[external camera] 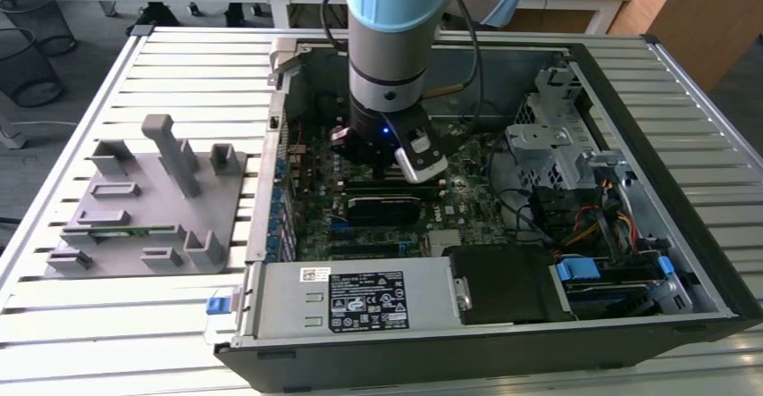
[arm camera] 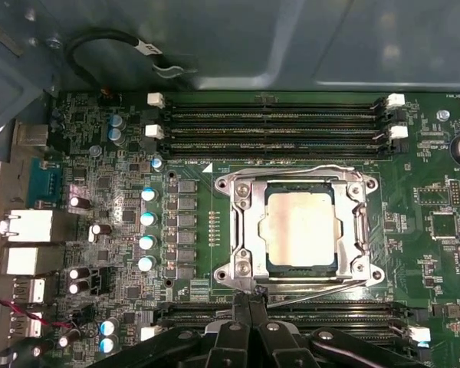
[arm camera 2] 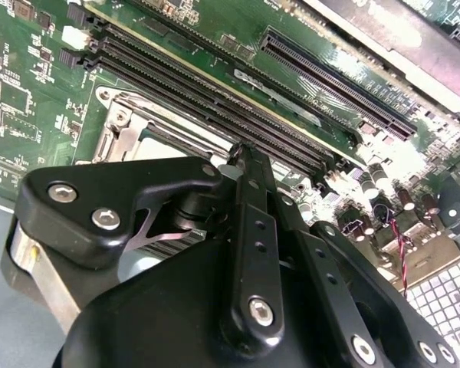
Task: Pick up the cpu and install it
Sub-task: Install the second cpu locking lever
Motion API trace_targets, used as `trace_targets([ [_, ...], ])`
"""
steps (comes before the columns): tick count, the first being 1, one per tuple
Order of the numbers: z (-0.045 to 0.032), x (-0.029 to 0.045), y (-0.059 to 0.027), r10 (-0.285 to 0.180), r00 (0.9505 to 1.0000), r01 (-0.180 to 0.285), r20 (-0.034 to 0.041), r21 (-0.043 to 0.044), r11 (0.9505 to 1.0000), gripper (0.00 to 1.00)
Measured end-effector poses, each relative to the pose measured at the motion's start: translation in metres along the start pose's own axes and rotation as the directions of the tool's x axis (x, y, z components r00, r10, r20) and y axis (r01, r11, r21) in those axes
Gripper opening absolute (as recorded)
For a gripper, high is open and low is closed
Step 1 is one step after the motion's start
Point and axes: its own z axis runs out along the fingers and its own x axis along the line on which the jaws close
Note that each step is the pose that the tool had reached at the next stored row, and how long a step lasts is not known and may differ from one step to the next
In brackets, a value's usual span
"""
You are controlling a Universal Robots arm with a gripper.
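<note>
Right, I've got the arm (external camera: 388, 47) down inside the open PC case (external camera: 667, 235), wrist over the middle of the motherboard (external camera: 394, 226) in the exterior view; the gripper (arm camera: 250, 300) sits at the near edge of the socket frame (arm camera: 238, 253) in the first wrist view, fingers pressed together with nothing between them; same in the second wrist view, gripper (arm camera 2: 245, 157) closed into one narrow black tip, linkage arms folded in beside it; the cpu (arm camera: 300, 228) is already lying flat in the socket, silver-grey top up, square to the frame and sitting inside the metal bracket; gripper tip is just beside the socket's edge, not on the cpu itself; I can't tell if the tip touches the thin retention lever (arm camera: 322, 287) that runs along that side of the frame; empty memory slots (arm camera: 276, 119) run along the far side of the socket, more slots next to the gripper on the near side; on the slatted table (external camera: 143, 324), well apart on the exterior view's left, stands the grey plastic tray (external camera: 131, 226) with its upright blocks
</note>
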Motion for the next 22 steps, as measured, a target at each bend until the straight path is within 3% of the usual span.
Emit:
trace_targets([
  [22, 0.0056, 0.0037, -0.004, 0.0, 1.0, 0.0, -0.0002, -0.0072, 1.0, 0.11],
])
